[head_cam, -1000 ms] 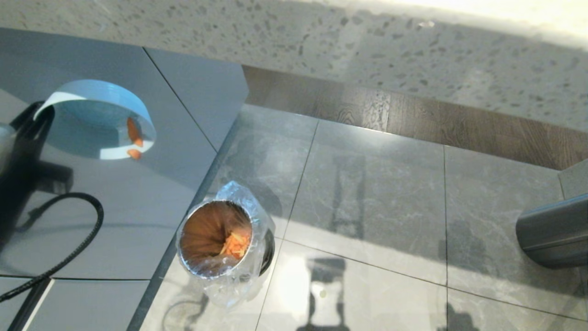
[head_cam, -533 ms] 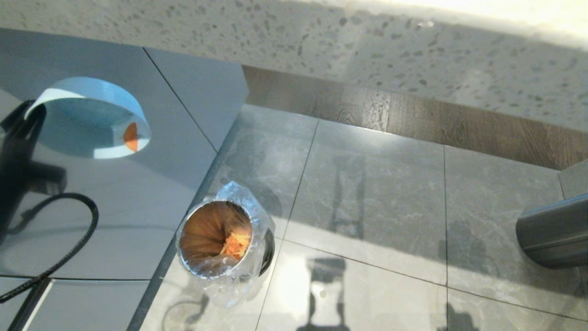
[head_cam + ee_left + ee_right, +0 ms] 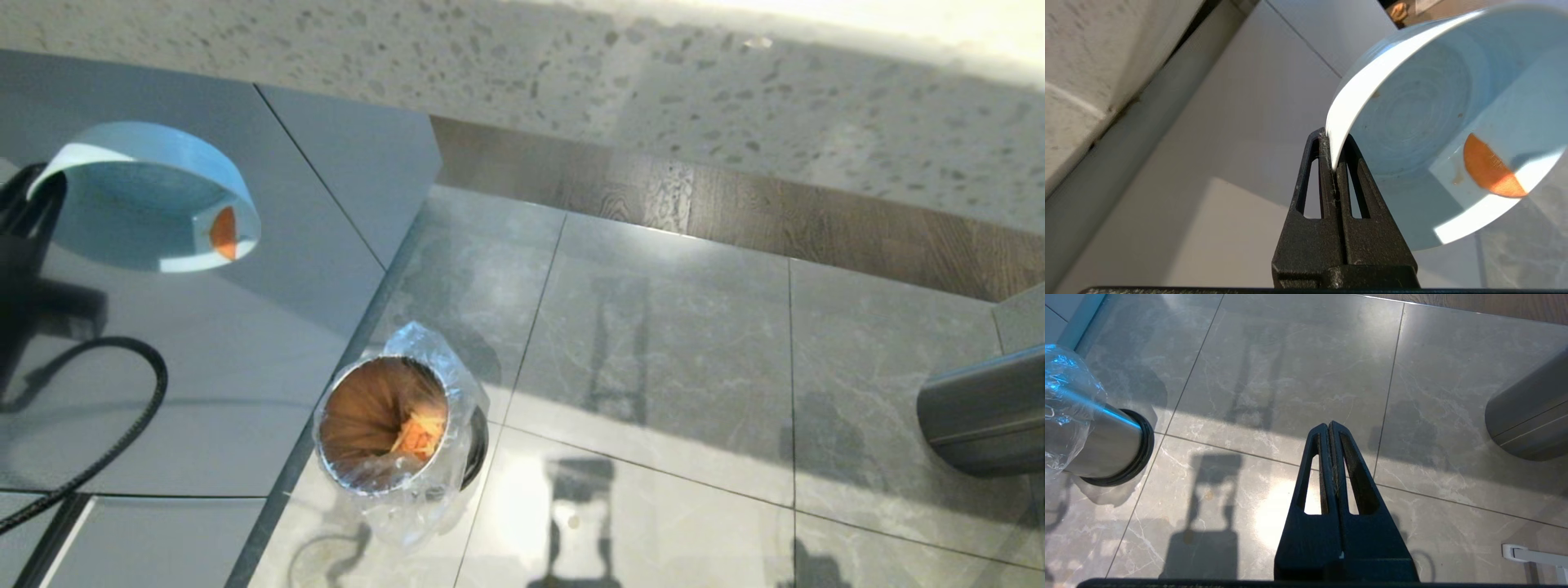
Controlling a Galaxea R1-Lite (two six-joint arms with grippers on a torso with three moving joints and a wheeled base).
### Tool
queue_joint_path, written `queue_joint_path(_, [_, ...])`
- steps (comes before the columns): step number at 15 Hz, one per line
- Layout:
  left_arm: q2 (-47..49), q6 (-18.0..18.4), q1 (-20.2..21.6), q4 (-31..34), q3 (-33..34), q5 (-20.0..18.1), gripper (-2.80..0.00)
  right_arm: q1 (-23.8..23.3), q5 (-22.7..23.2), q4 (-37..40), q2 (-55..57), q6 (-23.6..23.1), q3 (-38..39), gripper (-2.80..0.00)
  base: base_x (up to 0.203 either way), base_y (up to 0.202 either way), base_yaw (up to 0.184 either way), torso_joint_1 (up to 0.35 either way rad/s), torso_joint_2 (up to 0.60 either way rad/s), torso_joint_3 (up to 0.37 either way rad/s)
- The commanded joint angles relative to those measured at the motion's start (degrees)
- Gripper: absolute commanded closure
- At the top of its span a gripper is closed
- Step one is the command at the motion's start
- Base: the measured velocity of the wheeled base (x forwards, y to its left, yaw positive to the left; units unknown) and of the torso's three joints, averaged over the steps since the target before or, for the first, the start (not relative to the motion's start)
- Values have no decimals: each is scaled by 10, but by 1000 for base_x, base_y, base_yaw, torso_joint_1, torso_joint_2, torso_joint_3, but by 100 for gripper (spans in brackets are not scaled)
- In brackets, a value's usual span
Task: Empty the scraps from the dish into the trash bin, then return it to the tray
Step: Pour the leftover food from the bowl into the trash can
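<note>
The small round light-blue bowl [image 3: 147, 196] with its paler inside hangs tipped on edge in front of the glossy grey cabinet fronts, its mouth turned toward the floor. One orange chunk [image 3: 223, 233] clings to the lower inner wall near the rim; the left wrist view shows it as a flat orange slice [image 3: 1490, 167] with a few faint smears around it, and nothing else inside. The left gripper [image 3: 1334, 161] is clamped on the bowl's rim, one black finger on each side of the wall. In the head view only part of this gripper shows at the picture's left edge, and a black cable [image 3: 106, 441] loops in front of the cabinets below it. On the grey marble-look floor tiles [image 3: 653, 343], just beside the foot of the cabinets, stands the small round shiny metal bin [image 3: 384, 425] with a crinkly clear plastic liner; its inside looks brownish, and a heap of orange and pale yellowish scraps [image 3: 416, 437] lies against one side. The bowl is well apart from the bin, up and to the left of it. The black tray appears in no view. The right gripper [image 3: 1329, 428] hangs over bare floor with its fingers pressed together and empty. A dark-grey cylinder [image 3: 984, 412] is cut off at the right edge, so what it is cannot be made out.
</note>
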Motion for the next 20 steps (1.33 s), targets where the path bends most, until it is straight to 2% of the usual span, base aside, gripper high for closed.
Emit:
queue_joint_path(1, [-8,4,-5,-28,6,3,0,0,0,0,0,0,0,0,0,0,0,0,0,0])
queue_joint_path(5, [-21,6,-10,-28,-4,11,0,0,0,0,0,0,0,0,0,0,0,0,0,0])
queue_joint_path(8, [-32,21,-12,-28,-13,16,0,0,0,0,0,0,0,0,0,0,0,0,0,0])
queue_joint_path(11, [-53,35,-12,-28,-1,23,0,0,0,0,0,0,0,0,0,0,0,0,0,0])
queue_joint_path(20, [-63,34,-12,-28,62,25,0,0,0,0,0,0,0,0,0,0,0,0,0,0])
